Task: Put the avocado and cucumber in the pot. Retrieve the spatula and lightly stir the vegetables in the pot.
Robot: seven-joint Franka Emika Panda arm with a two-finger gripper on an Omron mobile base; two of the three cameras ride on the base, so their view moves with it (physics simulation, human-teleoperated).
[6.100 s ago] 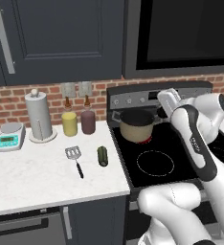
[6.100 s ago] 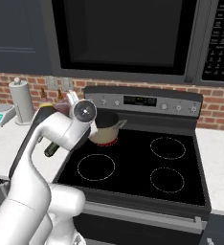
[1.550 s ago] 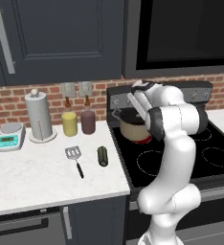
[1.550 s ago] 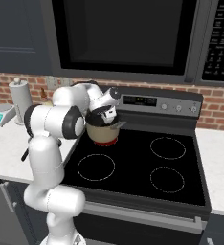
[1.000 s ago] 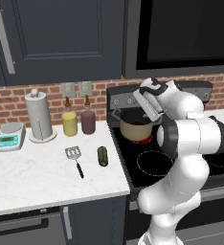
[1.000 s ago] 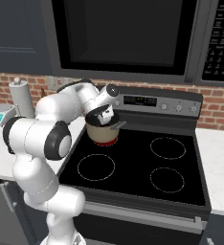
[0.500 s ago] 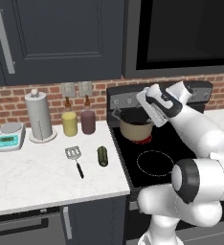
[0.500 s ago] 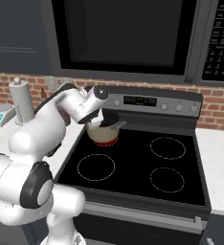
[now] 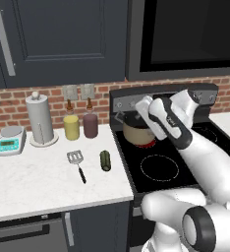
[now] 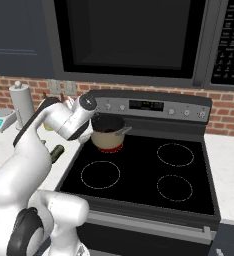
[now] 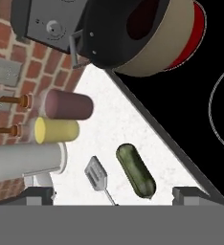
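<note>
White counter (image 9: 33, 182) — cucumber (image 9: 105, 160) beside spatula (image 9: 76, 162); gripper (image 11: 111, 194) spread wide, empty.

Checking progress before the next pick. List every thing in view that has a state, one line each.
Tan round pot: upright on the glowing red rear-left burner.
Stubby dark green cucumber: lying on the white counter, not yet in the pot.
Silver slotted spatula with black handle: flat on the counter, beside the cucumber, untouched.
Gripper: open, empty, near the pot.
Nearly black avocado: cannot tell.
</note>
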